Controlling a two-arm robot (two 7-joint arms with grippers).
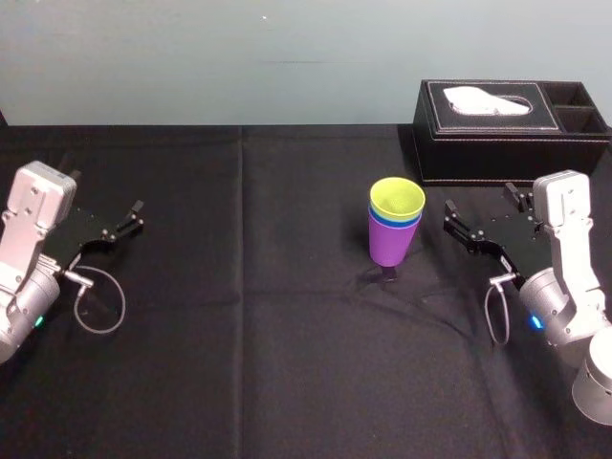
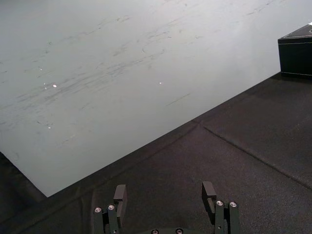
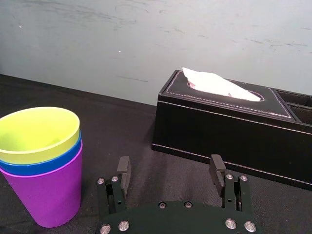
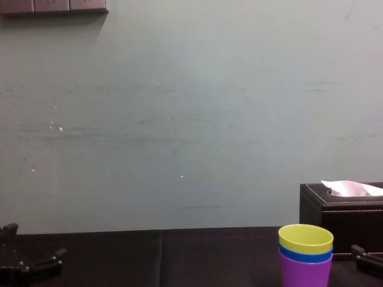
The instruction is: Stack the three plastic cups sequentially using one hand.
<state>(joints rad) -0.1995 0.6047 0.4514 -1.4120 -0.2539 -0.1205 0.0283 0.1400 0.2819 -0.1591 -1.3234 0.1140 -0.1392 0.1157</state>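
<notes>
The three plastic cups stand nested in one upright stack (image 1: 394,222) on the black cloth, right of the table's middle. The purple cup (image 3: 51,191) is at the bottom, the blue cup (image 3: 44,163) sits in it, and the yellow-green cup (image 3: 39,134) is on top. The stack also shows at the chest view's lower right (image 4: 305,257). My right gripper (image 1: 481,218) is just right of the stack, apart from it, open and empty (image 3: 169,173). At the far left my left gripper (image 1: 103,218) rests open and empty (image 2: 164,195).
A black tissue box (image 1: 497,129) with a white tissue stands at the back right, behind the right gripper (image 3: 229,126). A pale wall (image 4: 179,119) rises behind the table's far edge. Black cloth (image 1: 239,316) covers the table.
</notes>
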